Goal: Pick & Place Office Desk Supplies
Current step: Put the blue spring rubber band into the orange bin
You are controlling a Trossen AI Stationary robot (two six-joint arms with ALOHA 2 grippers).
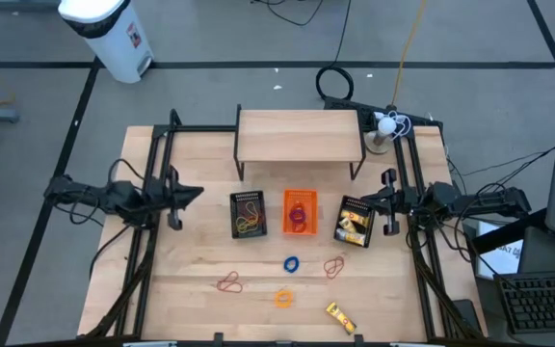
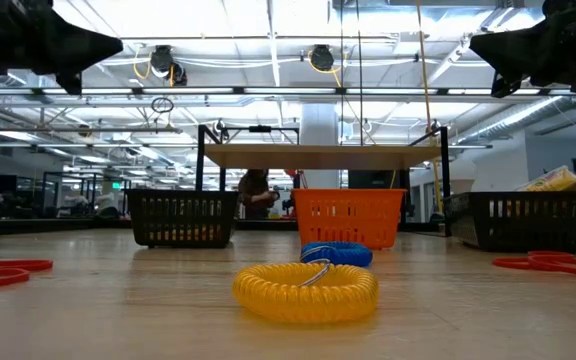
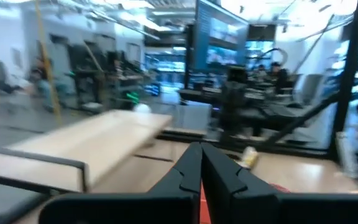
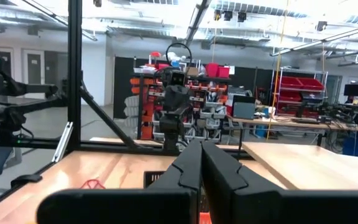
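Both arms wait at the sides, loose supplies still out on the surface.

The left gripper (image 1: 193,194) hangs near the left edge and the right gripper (image 1: 385,200) near the right edge, both raised, fingers clenched with nothing held. Three trays sit mid-surface: a left mesh tray (image 1: 249,214) holding bands, an orange tray (image 1: 300,212) holding red rings, and a right mesh tray (image 1: 356,222) with yellow pieces. Toward the front edge lie a red band (image 1: 229,282), a blue ring (image 1: 291,263), an orange ring (image 1: 284,298), another red band (image 1: 333,266) and a yellow piece (image 1: 341,317). No pick looks under way; the next move likely calls for one arm to descend, open, and close on one item.
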